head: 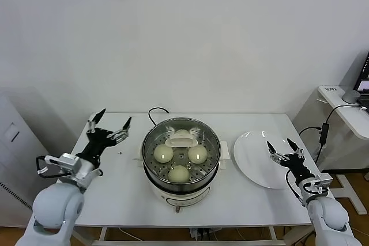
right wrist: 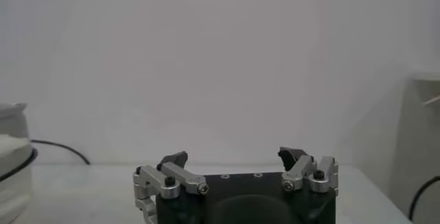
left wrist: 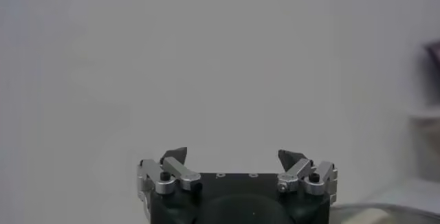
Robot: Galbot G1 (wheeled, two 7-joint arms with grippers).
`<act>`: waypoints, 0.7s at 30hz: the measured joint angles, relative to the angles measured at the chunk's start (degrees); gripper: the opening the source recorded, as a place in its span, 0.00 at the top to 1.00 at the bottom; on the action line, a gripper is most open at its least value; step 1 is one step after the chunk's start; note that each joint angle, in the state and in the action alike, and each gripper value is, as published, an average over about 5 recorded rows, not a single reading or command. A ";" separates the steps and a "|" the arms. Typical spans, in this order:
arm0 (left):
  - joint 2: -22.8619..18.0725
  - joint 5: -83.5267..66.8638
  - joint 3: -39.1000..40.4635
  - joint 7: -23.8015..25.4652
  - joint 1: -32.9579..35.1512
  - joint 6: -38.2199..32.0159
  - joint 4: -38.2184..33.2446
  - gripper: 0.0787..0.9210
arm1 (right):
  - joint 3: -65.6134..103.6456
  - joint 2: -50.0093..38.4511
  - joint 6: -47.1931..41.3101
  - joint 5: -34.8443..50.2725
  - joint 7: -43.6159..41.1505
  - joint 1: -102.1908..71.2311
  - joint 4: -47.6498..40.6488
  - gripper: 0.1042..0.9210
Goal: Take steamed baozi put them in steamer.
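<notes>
White table [head: 127, 194]: steamer [head: 181, 159] centre, four baozi [head: 164, 153] inside. Plate [head: 258, 158] at 3 o'clock. Left gripper [head: 109, 120] at 9, right gripper [head: 283, 146] over plate; both spread wide, empty.

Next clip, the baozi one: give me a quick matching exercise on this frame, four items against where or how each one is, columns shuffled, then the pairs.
Column 1
1. steamed baozi
2. white plate
3. left gripper
4. right gripper

Column 2
A. bare, on the table right of the steamer
B. open, raised above the plate's right side
C. four of them on the perforated tray inside the steamer
D. open, raised left of the steamer

Pairs: 1-C, 2-A, 3-D, 4-B
</notes>
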 measured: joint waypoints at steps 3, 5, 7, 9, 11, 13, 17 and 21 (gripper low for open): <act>0.34 -1.64 -1.31 -1.00 0.06 -0.73 4.05 0.12 | 0.36 0.31 -0.58 -0.35 0.65 -0.11 0.76 0.12; 0.62 -2.36 -1.90 -1.52 0.01 -1.11 6.63 0.12 | 0.48 0.41 -0.95 -0.56 1.05 -0.14 1.10 0.12; 0.95 -2.92 -2.33 -1.90 -0.09 -1.48 9.01 0.12 | 0.51 0.43 -1.26 -0.66 1.40 -0.12 1.25 0.12; 1.28 -3.38 -2.63 -2.22 -0.27 -1.78 11.14 0.12 | 0.52 0.42 -1.55 -0.67 1.66 -0.12 1.33 0.12; 1.57 -3.74 -2.85 -2.51 -0.51 -2.02 13.09 0.12 | 0.52 0.43 -1.76 -0.68 1.87 -0.13 1.37 0.12; 1.83 -3.93 -3.02 -2.72 -0.71 -2.34 14.87 0.12 | 0.46 0.50 -1.95 -0.68 2.08 -0.13 1.38 0.12; 2.26 -4.05 -3.22 -2.98 -0.77 -3.08 17.84 0.12 | 0.27 0.72 -2.42 -0.74 2.42 -0.26 1.38 0.12; 2.17 -4.32 -3.49 -3.26 -0.61 -3.63 19.74 0.12 | 0.24 0.98 -3.04 -0.97 2.96 -0.37 1.28 0.12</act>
